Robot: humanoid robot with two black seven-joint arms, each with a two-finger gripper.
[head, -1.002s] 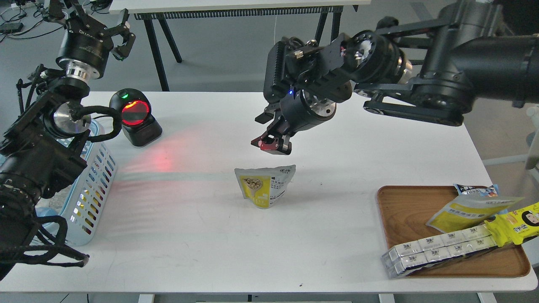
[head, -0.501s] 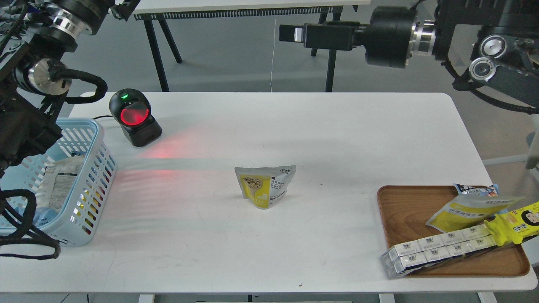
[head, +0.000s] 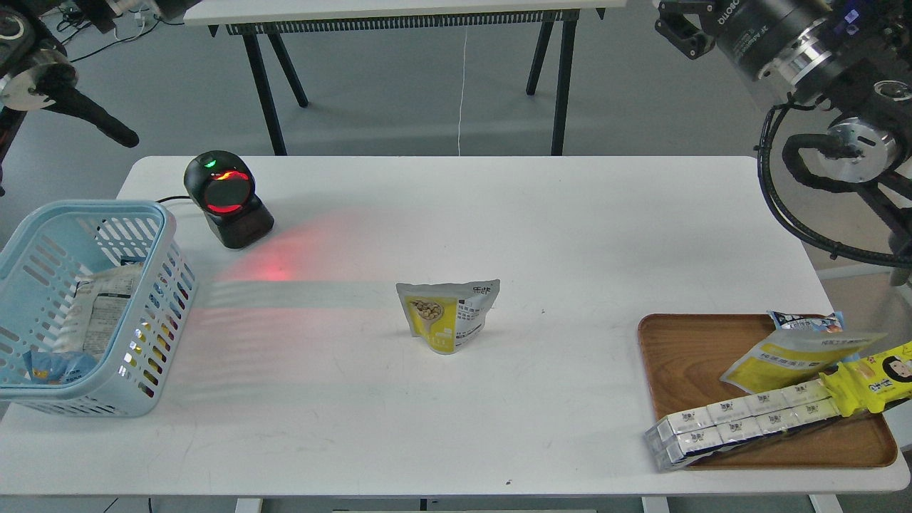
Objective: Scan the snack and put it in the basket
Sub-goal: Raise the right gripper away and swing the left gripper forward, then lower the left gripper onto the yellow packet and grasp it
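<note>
Snack first: the small yellow and pale-grey foil pouch with the round picture of tan balls stands upright near the middle of the white tabletop, touched by nothing. Well off to its left, at the tabletop's left edge, I see the light blue plastic slotted basket, with a pale printed packet and a blue-wrapped item already lying inside. Just beyond the basket's far right corner sits the black barcode scanner with its round red window, glowing and casting a reddish patch onto the tabletop toward the pouch.

On the near right, the brown wooden tray carries a long white multipack, a second yellow pouch without the ball picture, a bright yellow wrapper with a cartoon face and a small blue-and-white packet.

Both arms sit high at the frame's upper corners, well apart from everything on the tabletop. My right pincer shows only partly at the top edge, so I cannot tell how its fingers stand. My left pincer is cut off by the upper left corner and out of sight.
</note>
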